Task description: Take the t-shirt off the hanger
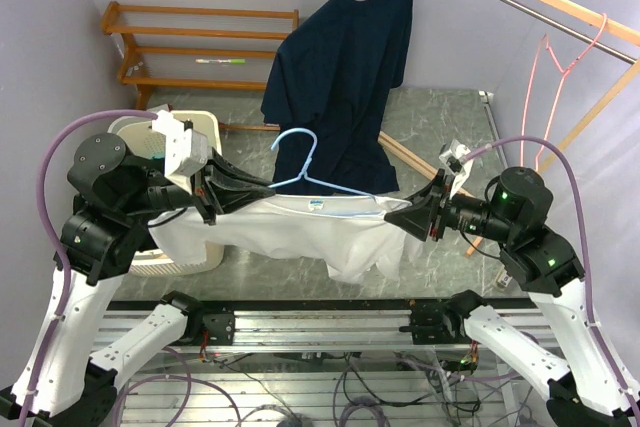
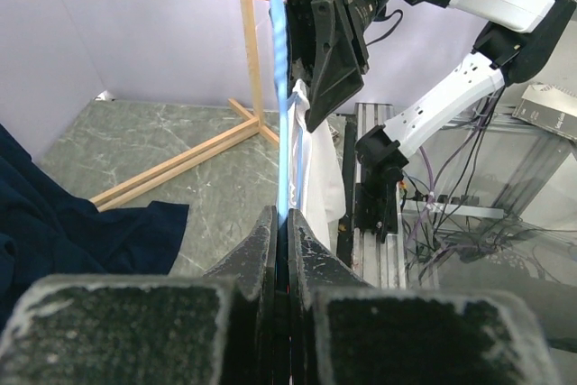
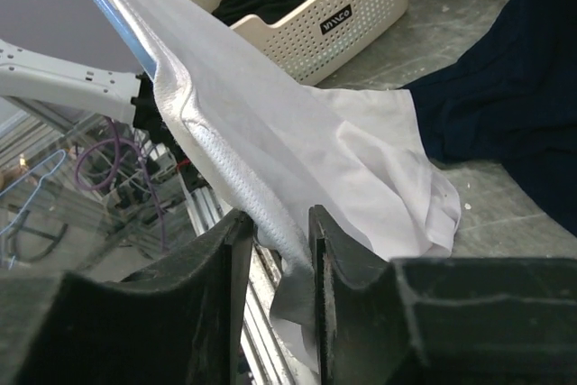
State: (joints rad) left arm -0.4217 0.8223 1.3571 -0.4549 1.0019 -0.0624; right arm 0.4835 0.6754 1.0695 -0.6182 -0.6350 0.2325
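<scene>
The t-shirt at centre frame is plain white; its hanger is light blue. The garment at upper centre is solid navy. The second hanger, upper right, is pink. The basket is cream with a dot-grid perforation. The floor is grey, marble-veined.
</scene>
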